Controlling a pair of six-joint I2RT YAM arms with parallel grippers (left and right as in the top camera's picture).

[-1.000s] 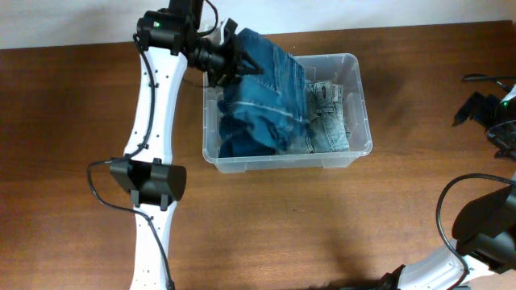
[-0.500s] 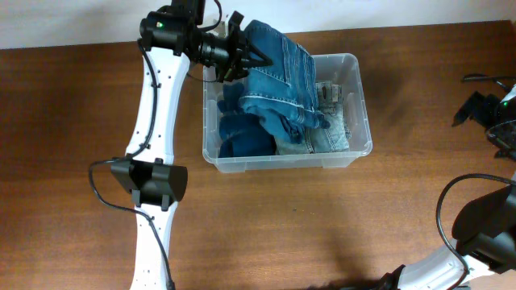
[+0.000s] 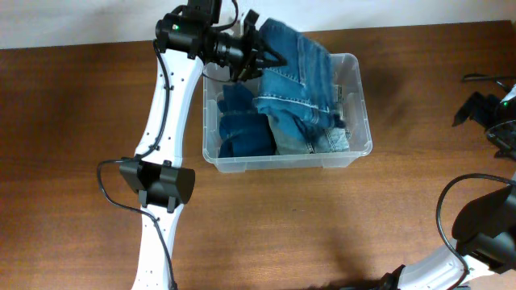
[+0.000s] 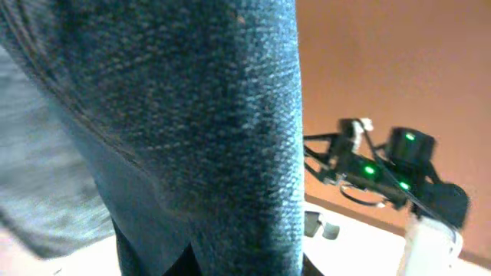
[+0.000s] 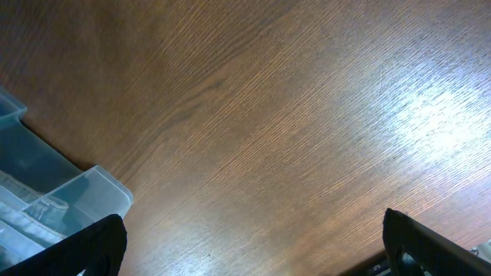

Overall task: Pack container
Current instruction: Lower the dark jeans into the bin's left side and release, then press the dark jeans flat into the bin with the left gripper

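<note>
The container (image 3: 360, 97), a clear plastic bin, stands at the back middle of the wooden table. Inside it lie folded dark blue denim (image 3: 242, 135) and paler denim (image 3: 326, 142). My left gripper (image 3: 260, 55) hovers over the bin's back left corner, shut on a pair of blue jeans (image 3: 298, 74) that hangs across the bin. In the left wrist view the jeans (image 4: 192, 115) fill the left half and hide the jaws. My right gripper (image 5: 253, 241) stands wide open over bare table, with nothing between its fingers (image 5: 100, 245). A corner of the container (image 5: 73, 201) shows at lower left.
The right arm (image 3: 482, 111) sits at the table's far right edge, away from the bin. The left arm reaches in from the front edge, left of the bin. A white wall runs along the back.
My left gripper has moved to the right along the bin's back edge, carrying the jeans with it. The jeans now hang more over the bin's right half. The right arm has not moved.
</note>
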